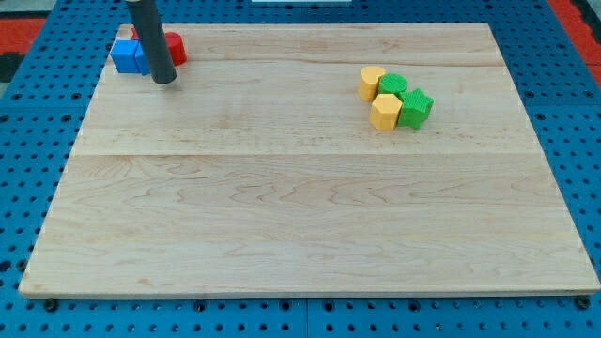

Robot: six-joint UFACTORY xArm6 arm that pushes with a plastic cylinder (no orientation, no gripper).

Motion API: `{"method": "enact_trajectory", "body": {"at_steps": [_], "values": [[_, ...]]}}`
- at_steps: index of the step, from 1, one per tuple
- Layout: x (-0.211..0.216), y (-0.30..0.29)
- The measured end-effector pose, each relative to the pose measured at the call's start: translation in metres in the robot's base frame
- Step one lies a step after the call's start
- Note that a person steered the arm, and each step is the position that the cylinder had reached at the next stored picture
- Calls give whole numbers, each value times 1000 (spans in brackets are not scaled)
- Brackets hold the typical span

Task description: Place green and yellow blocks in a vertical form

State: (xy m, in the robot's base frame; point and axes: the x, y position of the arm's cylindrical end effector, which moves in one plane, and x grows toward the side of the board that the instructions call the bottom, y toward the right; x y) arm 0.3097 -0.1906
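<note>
Two yellow blocks and two green blocks sit bunched at the view's upper right of the wooden board (300, 207). The upper yellow block (372, 83) touches the upper green block (392, 85). The lower yellow block (385, 111) touches the lower green star-like block (415, 107). My tip (163, 79) is far off at the view's upper left, just right of the blue blocks and below the red ones. It touches none of the green or yellow blocks.
Blue blocks (128, 56) and red blocks (175, 47) cluster at the board's upper left corner, partly hidden by the rod. A blue perforated table (38, 141) surrounds the board.
</note>
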Motion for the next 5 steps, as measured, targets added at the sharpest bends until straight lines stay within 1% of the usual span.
{"method": "enact_trajectory", "body": {"at_steps": [1,2,3,4,5], "values": [[7,7],[60,58],[99,64],[112,64],[113,64]]}}
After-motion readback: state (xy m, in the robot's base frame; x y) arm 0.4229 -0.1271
